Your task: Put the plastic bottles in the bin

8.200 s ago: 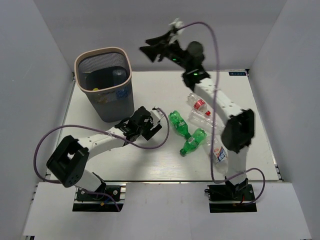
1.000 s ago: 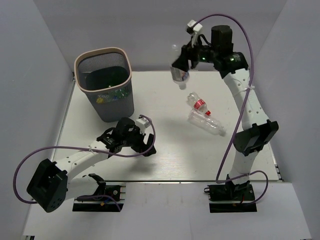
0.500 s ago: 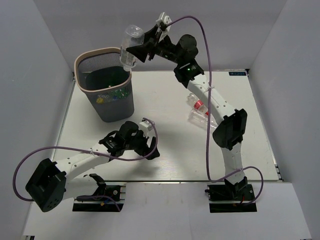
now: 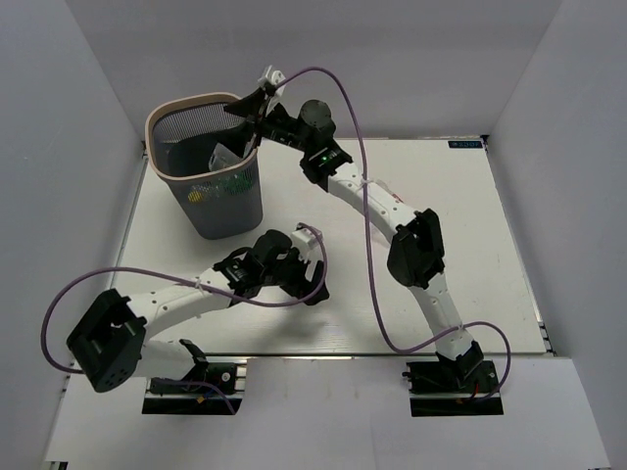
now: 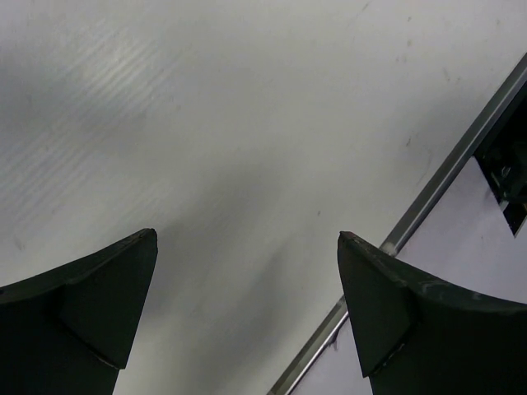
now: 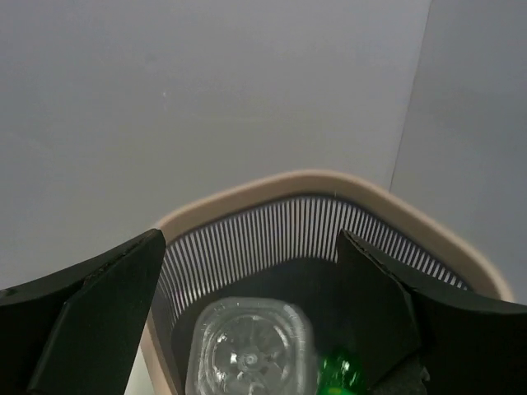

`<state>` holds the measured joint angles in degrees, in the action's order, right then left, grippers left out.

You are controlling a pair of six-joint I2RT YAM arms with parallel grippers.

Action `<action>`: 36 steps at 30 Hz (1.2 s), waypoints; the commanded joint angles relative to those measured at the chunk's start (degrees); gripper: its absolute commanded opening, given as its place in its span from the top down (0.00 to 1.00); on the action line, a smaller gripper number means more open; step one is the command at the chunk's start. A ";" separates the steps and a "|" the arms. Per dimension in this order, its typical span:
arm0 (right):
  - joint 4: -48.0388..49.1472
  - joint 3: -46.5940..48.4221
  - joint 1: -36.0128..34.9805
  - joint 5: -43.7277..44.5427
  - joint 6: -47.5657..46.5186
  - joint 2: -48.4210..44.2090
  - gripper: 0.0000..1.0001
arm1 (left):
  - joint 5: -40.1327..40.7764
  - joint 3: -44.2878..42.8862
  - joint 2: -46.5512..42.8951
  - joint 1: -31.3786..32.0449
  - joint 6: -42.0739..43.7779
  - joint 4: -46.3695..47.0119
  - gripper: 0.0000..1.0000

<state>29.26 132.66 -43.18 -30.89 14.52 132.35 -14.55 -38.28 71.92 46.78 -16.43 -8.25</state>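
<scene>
The bin (image 4: 217, 210), dark mesh with a beige rim, stands at the table's back left. My right gripper (image 4: 251, 102) hangs open just over its right rim. In the right wrist view the right gripper (image 6: 249, 236) looks down into the bin (image 6: 306, 184), where a clear plastic bottle (image 6: 251, 354) sits base-up below the spread fingers, free of them, beside a green bottle (image 6: 341, 371). From above, the clear bottle (image 4: 223, 157) shows inside the bin. My left gripper (image 4: 305, 279) is open low over bare table, with nothing between its fingers (image 5: 97, 306).
The right arm's links stretch across the table's middle (image 4: 416, 247) and hide what lies under them. The table's metal front edge (image 5: 428, 197) runs close to the left gripper. Grey walls enclose the back and sides.
The right gripper swung left over the bin and opened, and the clear bottle it carried is now inside the bin. The left gripper shifted a little right.
</scene>
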 commanded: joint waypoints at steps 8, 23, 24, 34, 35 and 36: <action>-10.60 -2.49 6.87 10.31 -11.26 -16.24 0.32 | 4.70 -12.06 9.90 3.22 6.39 5.70 0.00; -74.01 -40.69 34.13 12.80 -39.10 -42.43 0.23 | 7.78 -25.97 25.46 3.05 15.93 3.94 0.00; -71.90 -43.95 34.30 12.44 -40.09 -45.84 0.22 | 7.78 -25.97 25.46 3.57 14.42 3.94 0.00; -66.78 -62.60 34.21 12.61 -49.50 -44.82 0.11 | 8.31 -19.82 18.00 3.58 1.84 4.65 0.00; -66.26 -62.79 33.95 12.70 -49.59 -43.95 0.11 | 8.91 -19.29 16.95 3.58 1.31 4.65 0.00; -66.08 -62.87 34.12 12.79 -49.85 -42.81 0.11 | 9.70 -18.42 15.02 3.58 1.31 3.26 0.00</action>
<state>-40.05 70.41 -9.21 -17.72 -31.99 88.90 -6.42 -58.02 93.41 50.11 -12.25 -4.40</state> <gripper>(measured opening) 0.886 0.998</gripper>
